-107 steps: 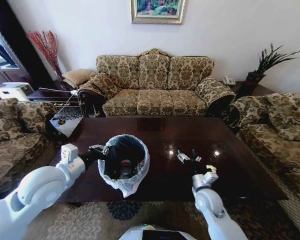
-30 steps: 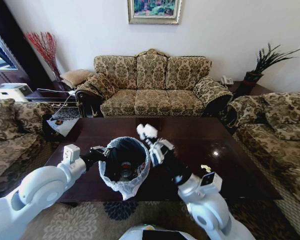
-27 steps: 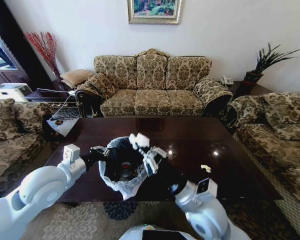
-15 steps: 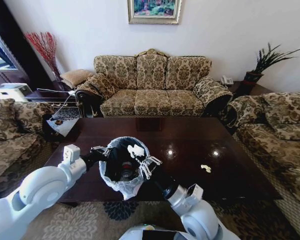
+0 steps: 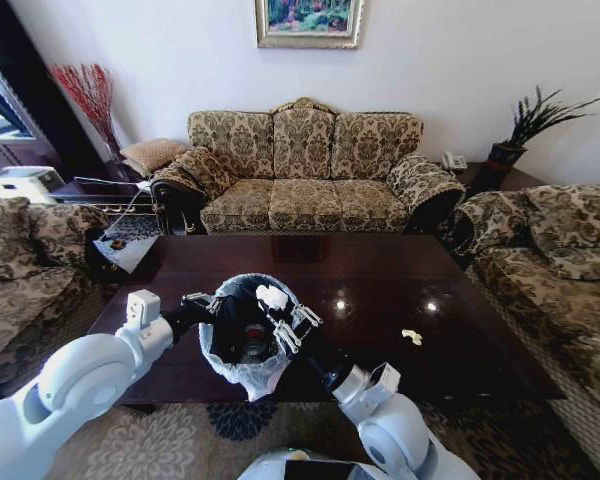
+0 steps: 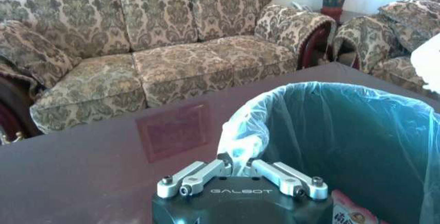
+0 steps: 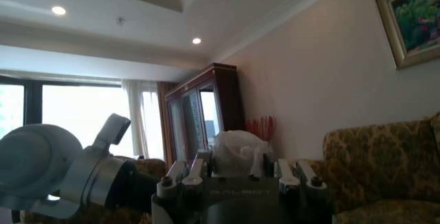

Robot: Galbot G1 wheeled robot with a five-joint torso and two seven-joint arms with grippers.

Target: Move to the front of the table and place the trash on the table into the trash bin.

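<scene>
We hold the right gripper (image 5: 280, 312) over the trash bin (image 5: 248, 372) on the table (image 5: 460, 340), fingers grasping white crumpled paper (image 5: 272, 297). Left gripper (image 6: 237, 170) pinches the liner rim. We should release squarely above the opening.

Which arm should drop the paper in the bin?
Probably the right: its claw holds the white paper over the bin. The left claw is busy gripping the bin's bag rim.
</scene>
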